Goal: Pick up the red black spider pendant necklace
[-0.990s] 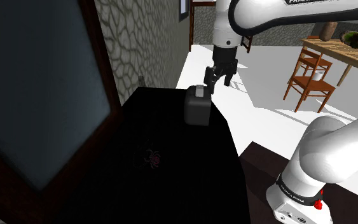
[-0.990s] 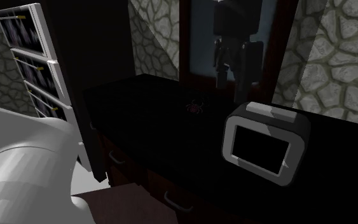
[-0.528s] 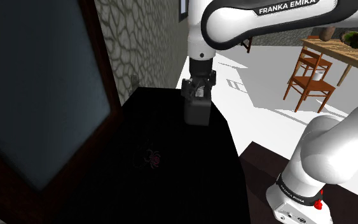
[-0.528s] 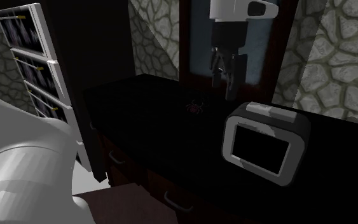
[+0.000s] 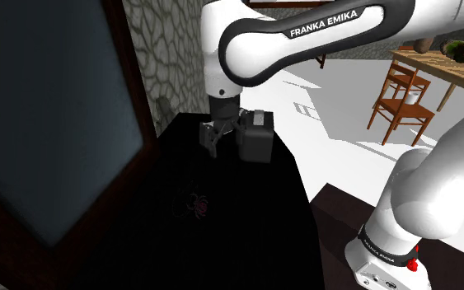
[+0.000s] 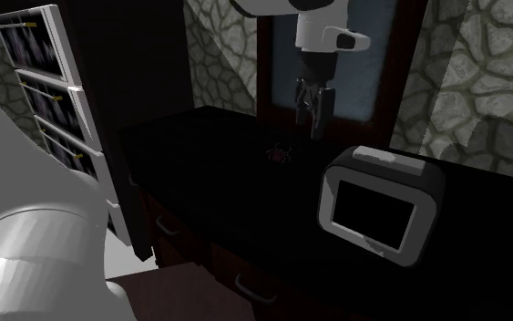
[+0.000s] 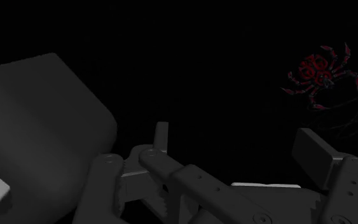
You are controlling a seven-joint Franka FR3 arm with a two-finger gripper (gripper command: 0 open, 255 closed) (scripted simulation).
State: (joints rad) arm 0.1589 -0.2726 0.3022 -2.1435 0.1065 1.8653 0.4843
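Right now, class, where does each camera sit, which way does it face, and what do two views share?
Shoulder view: behind the stand, looking down the dark tabletop; white arm, gripper.
Second exterior view: facing the mirror across the tabletop; gripper.
Wrist view: on the gripper, facing the spider pendant; open fingers.
Shared: spider pendant, grey box.

Spider pendant (image 7: 320, 70) red, black; boxy device (image 6: 379, 205) grey; dresser top (image 5: 246, 226) black; wall (image 5: 180, 49) grey, stone-patterned.

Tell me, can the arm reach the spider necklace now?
Probably yes: the open black end effector hangs clear, the red and black spider pendant necklace lies uncovered, and the grey boxy device stands aside.
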